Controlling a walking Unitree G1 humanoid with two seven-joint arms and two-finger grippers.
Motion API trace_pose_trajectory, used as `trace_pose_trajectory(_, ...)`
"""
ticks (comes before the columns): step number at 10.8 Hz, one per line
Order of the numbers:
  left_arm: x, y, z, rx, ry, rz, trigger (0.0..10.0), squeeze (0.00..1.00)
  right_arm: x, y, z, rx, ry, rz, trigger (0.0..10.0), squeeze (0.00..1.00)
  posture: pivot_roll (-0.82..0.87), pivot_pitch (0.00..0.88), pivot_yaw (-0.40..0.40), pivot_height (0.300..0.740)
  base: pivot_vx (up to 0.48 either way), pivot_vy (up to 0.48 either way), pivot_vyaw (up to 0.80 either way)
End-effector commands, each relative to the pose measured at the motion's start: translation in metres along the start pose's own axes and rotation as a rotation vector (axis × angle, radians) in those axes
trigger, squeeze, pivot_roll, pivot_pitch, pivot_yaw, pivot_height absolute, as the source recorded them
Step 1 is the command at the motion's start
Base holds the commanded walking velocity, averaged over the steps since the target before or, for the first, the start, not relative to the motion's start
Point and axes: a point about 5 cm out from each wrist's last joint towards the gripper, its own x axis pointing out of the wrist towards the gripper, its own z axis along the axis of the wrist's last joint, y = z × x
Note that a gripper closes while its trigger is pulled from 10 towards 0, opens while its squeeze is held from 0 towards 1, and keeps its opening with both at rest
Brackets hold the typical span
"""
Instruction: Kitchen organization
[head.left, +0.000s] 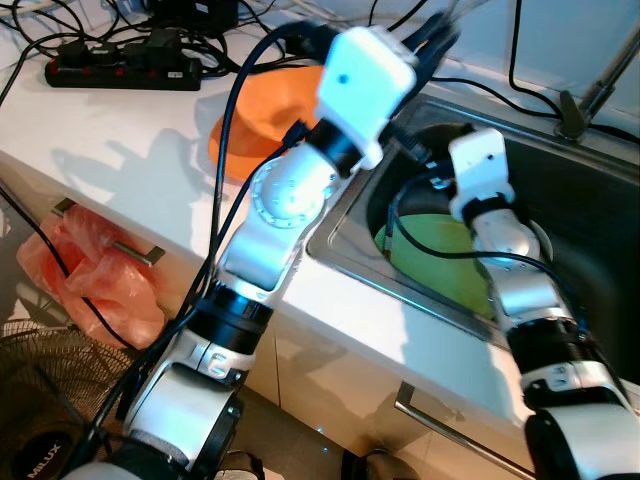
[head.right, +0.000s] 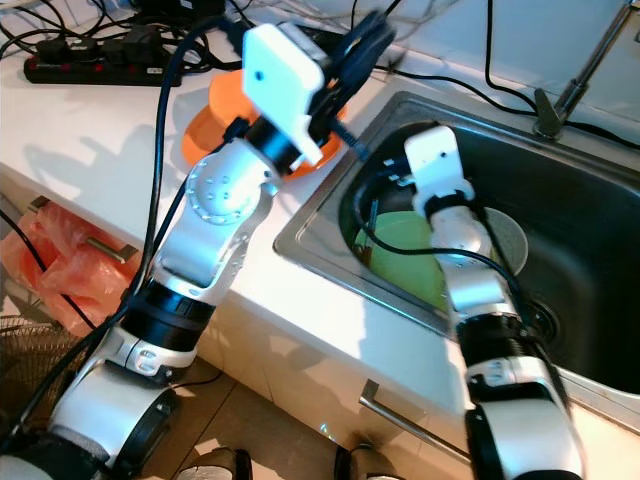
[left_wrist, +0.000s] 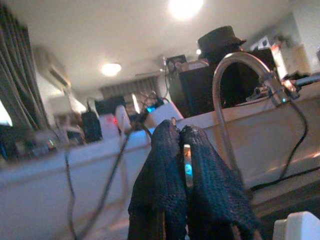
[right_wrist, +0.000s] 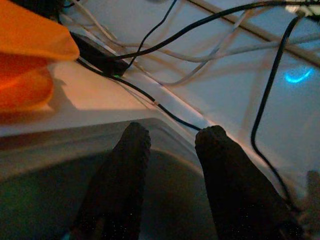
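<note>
Green plate: we are finding the round lime-green plastic plate (head.right: 405, 262) lying in the stainless steel sink (head.right: 580, 215), just under the right arm.
Handling: we are judging it light, stiff, slick if wet; take it by the rim.
Right claw (right_wrist: 172, 150): hanging in the sink, fingers parted, holding nothing.
Left claw (left_wrist: 180, 150): raised over the white worktop (head.left: 130, 150) near the orange plate (head.left: 265, 115), fingers pressed together, empty.

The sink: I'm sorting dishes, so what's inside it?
Inside the sink lie a green plate and a white dish. The right arm covers part of both, hiding anything beneath.
</note>
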Motion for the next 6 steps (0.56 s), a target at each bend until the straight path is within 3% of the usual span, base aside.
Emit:
trace_pose_trajectory(1, 0.0, -0.001, 0.001, -0.061, -0.012, -0.015, 10.0, 0.0, -0.002, -0.003, 0.004, -0.04, -0.035, -0.003, 10.0, 0.0, 0.04, 0.127, -0.059, 0.74, 0.0, 0.0, 0.0)
trace_pose_trajectory(3, -0.005, 0.004, 0.0, -0.181, 0.007, 0.03, 10.0, 0.0, -0.01, -0.003, -0.005, -0.063, -0.031, 0.015, 10.0, 0.0, 0.03, 0.133, -0.057, 0.74, 0.0, 0.0, 0.0)
trace_pose_trajectory(4, -0.011, 0.009, -0.002, -0.279, 0.024, 0.06, 10.0, 0.0, -0.015, -0.006, -0.006, -0.055, -0.053, 0.03, 10.0, 0.0, 0.03, 0.137, -0.054, 0.74, 0.0, 0.0, 0.0)
trace_pose_trajectory(6, -0.017, 0.017, -0.008, -0.391, 0.044, 0.095, 10.0, 0.0, -0.018, -0.008, 0.0, -0.048, -0.109, 0.052, 10.0, 0.0, 0.03, 0.136, -0.052, 0.74, 0.0, 0.0, 0.0)
